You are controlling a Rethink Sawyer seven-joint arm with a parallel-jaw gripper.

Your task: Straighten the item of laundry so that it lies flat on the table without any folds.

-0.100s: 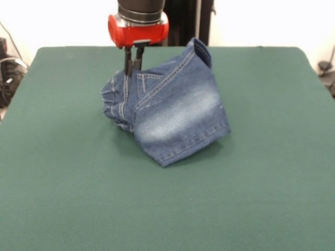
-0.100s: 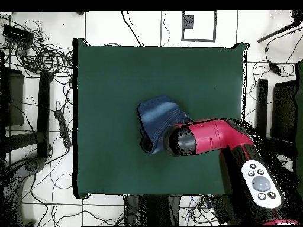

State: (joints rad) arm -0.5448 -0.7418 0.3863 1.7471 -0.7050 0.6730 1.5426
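The gripper [image 1: 134, 67] is down at the jeans [image 1: 167, 117] now, two dark fingers close together, pinching what looks like denim just beside the gathered waistband [image 1: 112, 102]. The fabric hides the tips, so I'd call it a grip on the cloth, but not with certainty.

The jeans sit bunched near the middle of the table [image 1: 63, 198], folded over on themselves, with one flap standing up just beyond the gripper and the faded leg panel draped toward the table's near side. Nothing flat about them yet.

Here's the worry. If that pinch has caught more than one layer, a pull will drag the whole bundle across the felt instead of opening it, and the fold stays in. Pinch too little and the denim slips free partway, dropping back in a fresh crease. The raised flap could also flop the wrong way and double the fold.

From overhead the red arm [image 2: 207, 137] covers one side of the jeans, so the cloth beneath it is anyone's guess.
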